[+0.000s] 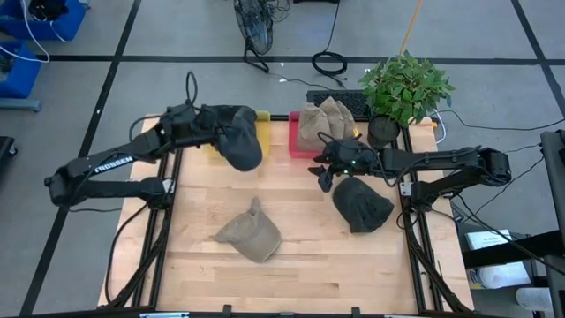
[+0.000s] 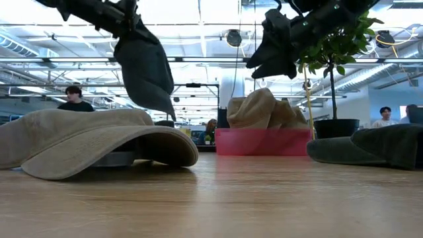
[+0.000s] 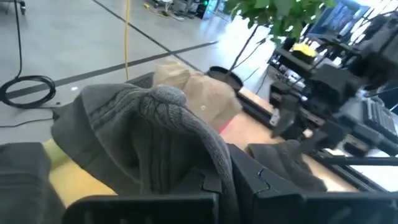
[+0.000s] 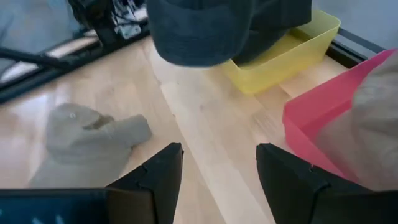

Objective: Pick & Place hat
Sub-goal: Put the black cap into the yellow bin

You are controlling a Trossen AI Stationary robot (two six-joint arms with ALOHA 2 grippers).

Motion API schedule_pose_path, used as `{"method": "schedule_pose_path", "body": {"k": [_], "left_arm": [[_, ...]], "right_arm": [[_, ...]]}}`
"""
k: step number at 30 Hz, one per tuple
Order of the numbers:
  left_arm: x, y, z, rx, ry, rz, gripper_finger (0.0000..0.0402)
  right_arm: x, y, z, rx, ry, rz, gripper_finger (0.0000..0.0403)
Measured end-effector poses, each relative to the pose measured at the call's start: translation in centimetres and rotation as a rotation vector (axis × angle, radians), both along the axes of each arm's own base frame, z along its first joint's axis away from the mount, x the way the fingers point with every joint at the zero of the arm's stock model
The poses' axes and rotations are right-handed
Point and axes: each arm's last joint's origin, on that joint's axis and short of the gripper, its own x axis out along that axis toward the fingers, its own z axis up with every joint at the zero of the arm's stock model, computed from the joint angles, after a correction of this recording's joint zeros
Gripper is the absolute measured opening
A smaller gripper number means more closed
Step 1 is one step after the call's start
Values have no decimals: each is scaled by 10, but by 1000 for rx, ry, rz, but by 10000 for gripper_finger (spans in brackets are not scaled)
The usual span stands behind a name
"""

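Over yellow bin (image 4: 292,50): dark hat (image 4: 211,28)

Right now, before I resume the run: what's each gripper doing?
Left gripper: shut on the dark hat, held above the yellow bin.
Right gripper: open, empty.

Even, bright overhead light on table (image 1: 291,265); shadows under tan cap (image 1: 250,233) soft and short. Low view strongly backlit: ceiling lights (image 2: 218,39) glare white, hanging dark hat (image 2: 144,66) and right gripper (image 2: 269,46) near silhouette. Foreground tabletop there out of focus, cap brim soft. Left wrist view hazy, motion-smeared; plant (image 3: 286,12) and background blurred. Right wrist view soft; near fingers (image 4: 155,180) dark, little detail; pink bin (image 4: 311,124) edge blurred.
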Motion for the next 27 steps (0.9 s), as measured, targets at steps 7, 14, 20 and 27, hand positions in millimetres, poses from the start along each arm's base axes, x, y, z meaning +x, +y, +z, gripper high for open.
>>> {"method": "schedule_pose_path", "body": {"k": [7,14,20,27], "left_arm": [[10,42,25,112,64,-30,7],[27,91,28,115,300,-179,7],[13,128,-8,44,411,-244,8],[-6,150,-30,1,464,-184,9]], "right_arm": [[2,-4,2,10,-97,-40,192],[1,-18,8,-25,-163,-129,186],[0,-25,9,-15,-173,-164,185],[-1,-30,9,19,-189,-201,185]]}}
